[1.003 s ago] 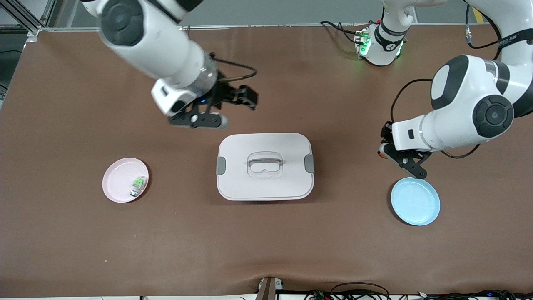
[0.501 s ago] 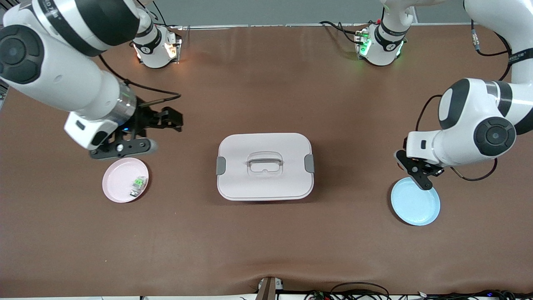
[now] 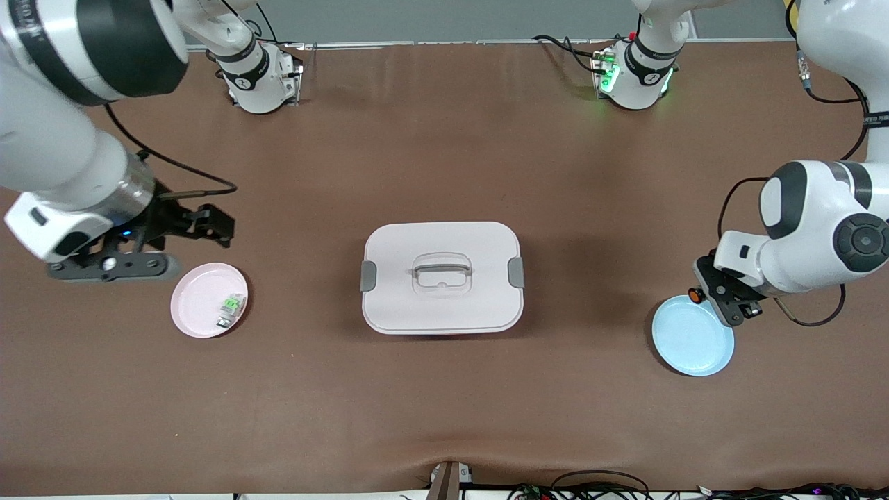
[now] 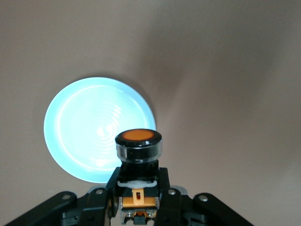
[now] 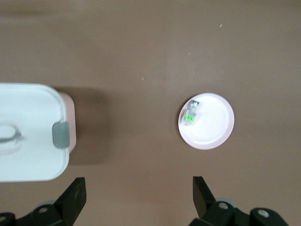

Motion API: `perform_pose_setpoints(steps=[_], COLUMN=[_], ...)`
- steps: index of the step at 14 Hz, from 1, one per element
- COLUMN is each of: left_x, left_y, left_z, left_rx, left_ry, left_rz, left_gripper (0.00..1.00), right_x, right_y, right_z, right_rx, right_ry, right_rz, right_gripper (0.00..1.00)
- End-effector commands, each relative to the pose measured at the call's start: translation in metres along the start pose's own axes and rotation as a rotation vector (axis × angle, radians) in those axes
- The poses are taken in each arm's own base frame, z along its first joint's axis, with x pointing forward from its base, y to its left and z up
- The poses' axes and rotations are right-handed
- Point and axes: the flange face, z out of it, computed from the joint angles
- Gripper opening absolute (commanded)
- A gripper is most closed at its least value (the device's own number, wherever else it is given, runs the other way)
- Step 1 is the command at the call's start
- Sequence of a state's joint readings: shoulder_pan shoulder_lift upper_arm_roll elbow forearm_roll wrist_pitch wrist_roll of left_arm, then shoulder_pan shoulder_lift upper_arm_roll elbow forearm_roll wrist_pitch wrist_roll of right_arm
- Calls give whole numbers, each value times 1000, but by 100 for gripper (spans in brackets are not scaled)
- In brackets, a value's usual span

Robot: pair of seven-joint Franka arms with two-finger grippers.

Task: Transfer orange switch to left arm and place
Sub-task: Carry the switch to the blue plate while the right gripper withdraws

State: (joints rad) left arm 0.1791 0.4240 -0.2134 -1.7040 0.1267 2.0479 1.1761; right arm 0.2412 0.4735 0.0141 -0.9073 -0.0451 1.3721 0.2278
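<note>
Box (image 3: 442,278) mid-table between two plates (image 3: 208,300) (image 3: 692,336), each toward one arm's end.

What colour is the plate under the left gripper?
Light blue. The plate shows best in the left wrist view, just past the orange switch held in the left gripper.

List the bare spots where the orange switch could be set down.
Blue plate: bare, under the left gripper holding the orange switch. Bare table between the box and each plate, and along the camera edge. Pink plate partly taken by a green switch; right gripper above it.
</note>
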Motion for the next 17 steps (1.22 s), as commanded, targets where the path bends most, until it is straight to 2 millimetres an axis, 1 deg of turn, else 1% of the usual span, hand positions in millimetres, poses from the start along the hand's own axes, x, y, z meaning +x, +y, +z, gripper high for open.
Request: perform_pose_setpoints(steps=[1, 3, 4, 8, 9, 11, 12, 13, 17], left_x=[-3, -3, -10, -18, -22, -22, -24, -26, -24], left_y=[-9, -15, -21, -33, -37, -40, -42, -43, -45], left_z=[11, 24, 31, 57, 64, 78, 84, 92, 110], left_rx=[34, 53, 66, 106, 117, 123, 130, 126, 132], left_ry=[10, 23, 30, 48, 52, 58, 62, 64, 69], left_rz=[75, 129, 157, 303, 327, 362, 367, 367, 399], left_gripper=[0, 0, 0, 0, 0, 0, 0, 0, 0], right_x=[9, 11, 12, 19, 19, 18, 18, 19, 18], right_y=[45, 61, 71, 111, 111, 124, 131, 134, 139], right_z=[-7, -8, -7, -2, -2, 1, 8, 10, 17], right_rx=[5, -6, -6, -6, -3, 1, 6, 8, -8], right_ry=[46, 48, 47, 45, 44, 26, 12, 5, -20], right_rz=[38, -15, -25, 26, 28, 52, 62, 65, 76], right_gripper=[100, 100, 100, 100, 100, 100, 100, 100, 100])
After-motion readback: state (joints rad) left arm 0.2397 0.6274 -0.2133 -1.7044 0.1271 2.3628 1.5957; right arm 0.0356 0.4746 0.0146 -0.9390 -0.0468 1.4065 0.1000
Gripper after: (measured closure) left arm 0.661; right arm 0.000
